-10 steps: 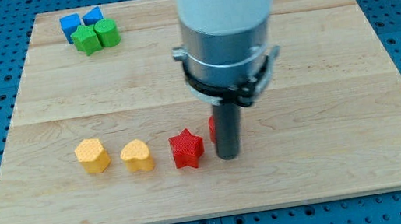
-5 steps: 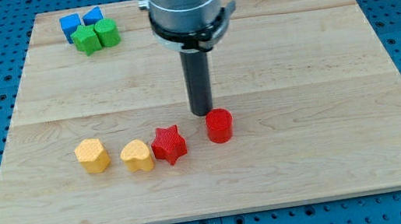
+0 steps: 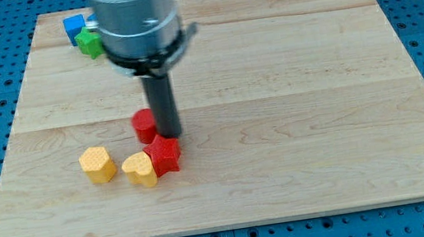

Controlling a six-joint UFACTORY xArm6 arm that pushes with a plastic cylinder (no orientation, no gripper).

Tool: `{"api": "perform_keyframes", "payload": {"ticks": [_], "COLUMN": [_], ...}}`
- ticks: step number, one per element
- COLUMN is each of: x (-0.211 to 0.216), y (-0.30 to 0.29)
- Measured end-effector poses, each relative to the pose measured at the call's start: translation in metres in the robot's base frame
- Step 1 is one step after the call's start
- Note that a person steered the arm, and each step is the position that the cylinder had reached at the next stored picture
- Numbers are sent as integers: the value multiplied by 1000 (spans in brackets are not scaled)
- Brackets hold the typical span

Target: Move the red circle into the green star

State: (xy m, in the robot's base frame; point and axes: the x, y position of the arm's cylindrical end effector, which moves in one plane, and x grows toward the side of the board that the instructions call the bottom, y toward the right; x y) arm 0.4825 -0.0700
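Note:
The red circle [image 3: 144, 126] sits left of centre on the wooden board. My tip [image 3: 169, 134] touches its right side. The green star [image 3: 87, 43] is at the view's top left, partly hidden by the arm. The red star [image 3: 165, 154] lies just below my tip, pressed against a yellow heart-shaped block [image 3: 140, 168].
A second yellow block [image 3: 97, 164] lies left of the yellow heart. A blue block [image 3: 74, 26] sits above the green star at the top left. The arm's body hides the other blocks of that group. The board's edge [image 3: 226, 219] runs along the view's bottom.
My tip moved left, pushing the red circle left and slightly up. The red star shifted left against the yellow heart, which also moved a little.

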Motion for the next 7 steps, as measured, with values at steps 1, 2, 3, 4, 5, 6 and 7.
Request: {"api": "perform_keyframes", "payload": {"ticks": [1, 2, 3, 4, 5, 6, 7], "x": [9, -19, -10, -8, -8, -13, -5], "y": [45, 10, -11, -36, -74, -115, -149]}}
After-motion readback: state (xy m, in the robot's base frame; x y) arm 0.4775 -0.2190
